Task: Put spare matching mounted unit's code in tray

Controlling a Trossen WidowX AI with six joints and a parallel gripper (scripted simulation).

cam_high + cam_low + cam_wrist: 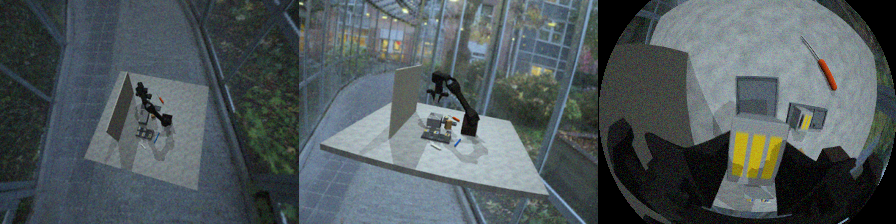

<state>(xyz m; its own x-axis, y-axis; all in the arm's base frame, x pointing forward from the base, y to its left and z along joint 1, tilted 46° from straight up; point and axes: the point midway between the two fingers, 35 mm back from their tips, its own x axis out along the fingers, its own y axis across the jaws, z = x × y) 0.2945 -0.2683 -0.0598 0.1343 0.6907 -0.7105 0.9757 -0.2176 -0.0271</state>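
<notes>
My gripper [437, 99] [755, 136] is shut on a grey block-shaped spare [755, 123] with three yellow stripes, held high above the table. No code is readable on the side that shows. A square dark grey tray [757, 91] lies beyond the held spare in the wrist view; nothing shows in its visible part. Right of it, a grey unit with yellow stripes [806, 121] stands in a dark two-part holder [826, 111]. The dark rack [144, 137] [435, 140] carries pieces with yellow marks. Whether the striped unit is the mounted one, I cannot tell.
A tall upright panel [121, 107] [405, 99] [643, 95] stands left of the arm. A grey box [434, 119] stands behind the rack, with an orange block [448, 124] beside it. An orange screwdriver [161, 99] [456, 119] [827, 75], a blue pen [157, 137] [457, 143] and a white stick [143, 146] [435, 147] lie around.
</notes>
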